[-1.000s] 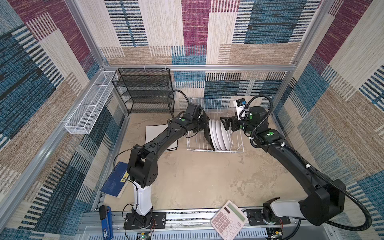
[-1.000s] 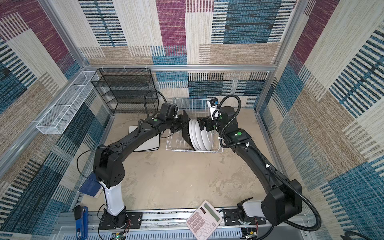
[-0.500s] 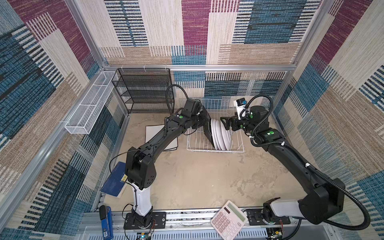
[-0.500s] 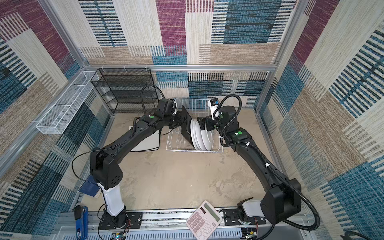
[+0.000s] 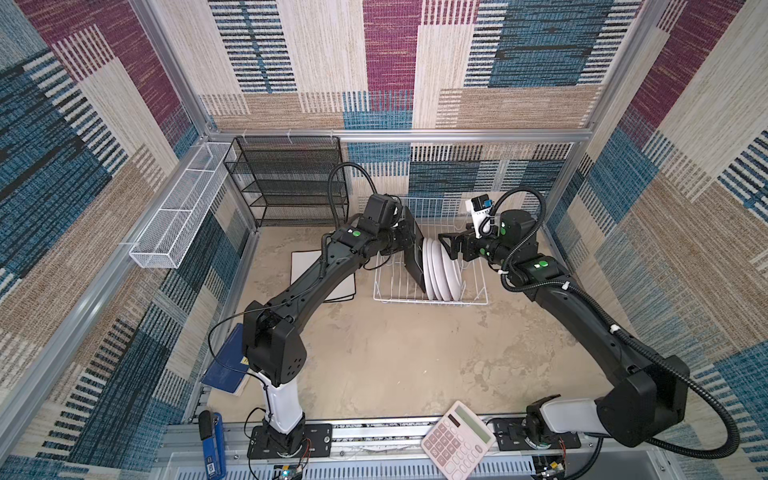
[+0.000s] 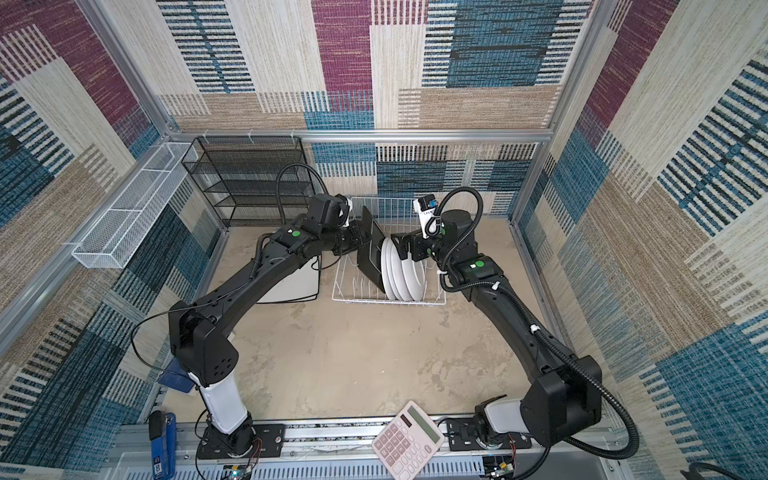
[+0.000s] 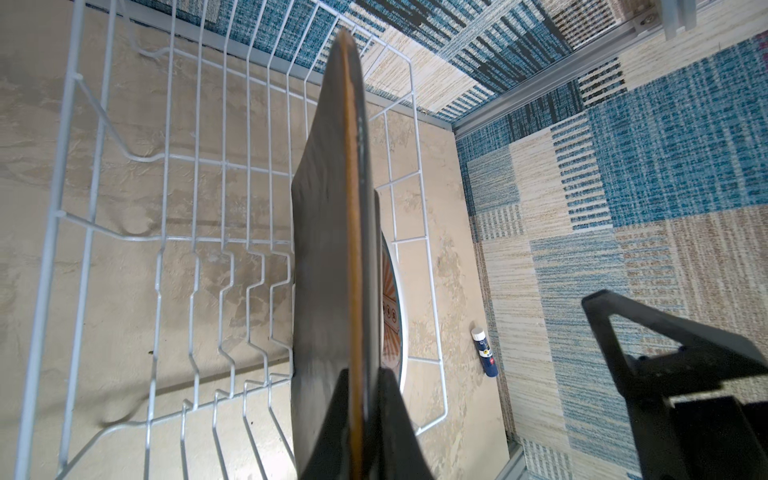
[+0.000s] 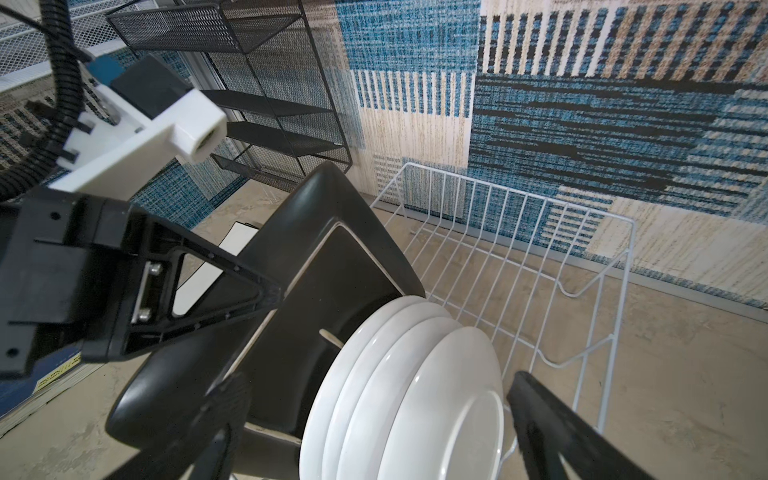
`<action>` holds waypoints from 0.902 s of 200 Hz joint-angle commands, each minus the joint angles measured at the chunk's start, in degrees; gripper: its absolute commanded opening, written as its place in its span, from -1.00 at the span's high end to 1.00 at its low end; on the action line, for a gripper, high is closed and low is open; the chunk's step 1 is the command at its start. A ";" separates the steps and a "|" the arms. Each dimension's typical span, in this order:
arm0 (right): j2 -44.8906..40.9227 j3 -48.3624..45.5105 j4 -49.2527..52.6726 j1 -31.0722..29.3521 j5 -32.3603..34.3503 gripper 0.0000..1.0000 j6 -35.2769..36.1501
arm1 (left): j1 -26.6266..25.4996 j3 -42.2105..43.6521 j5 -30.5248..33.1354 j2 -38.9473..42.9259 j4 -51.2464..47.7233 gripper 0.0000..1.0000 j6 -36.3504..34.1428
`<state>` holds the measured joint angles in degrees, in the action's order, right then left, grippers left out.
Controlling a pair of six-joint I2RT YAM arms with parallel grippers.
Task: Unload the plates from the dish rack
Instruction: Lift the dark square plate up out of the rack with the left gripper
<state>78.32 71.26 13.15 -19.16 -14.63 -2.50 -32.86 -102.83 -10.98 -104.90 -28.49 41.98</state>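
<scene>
While the left gripper is clamped on 1 black square plate, we see it tilted in the dish rack near the table's back edge, w/ 4 round white plates upright just beside it. The right gripper has its fingers wide apart by those 4; 1 large white board lies flat left of the rack.

Black arms with green dots, white base links, corrugated black cables.

The sandy table is holding the dish rack in the upper middle. A white board is lying flat just left of it, and a blue book is lying lower left.
</scene>
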 commanded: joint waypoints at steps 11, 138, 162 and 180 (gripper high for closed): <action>0.60 1.06 -1.61 -0.02 -2.12 -0.98 -1.87 | 0.19 0.71 1.38 2.03 5.90 1.00 -4.39; 1.82 1.51 -2.34 -0.07 -5.05 -0.99 -4.29 | 1.22 0.09 3.72 4.47 3.76 1.00 -8.74; 2.44 1.98 -2.56 -0.06 -6.45 -0.98 -5.76 | 1.70 -0.15 4.21 4.99 3.62 1.00 -9.80; 2.89 2.43 -2.76 0.00 -6.75 -0.98 -7.19 | 2.15 -0.35 4.39 5.53 3.68 1.00 -10.61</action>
<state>80.79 72.79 12.49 -19.20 -20.03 -7.16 -31.20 -101.95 -7.40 -100.86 -29.93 34.04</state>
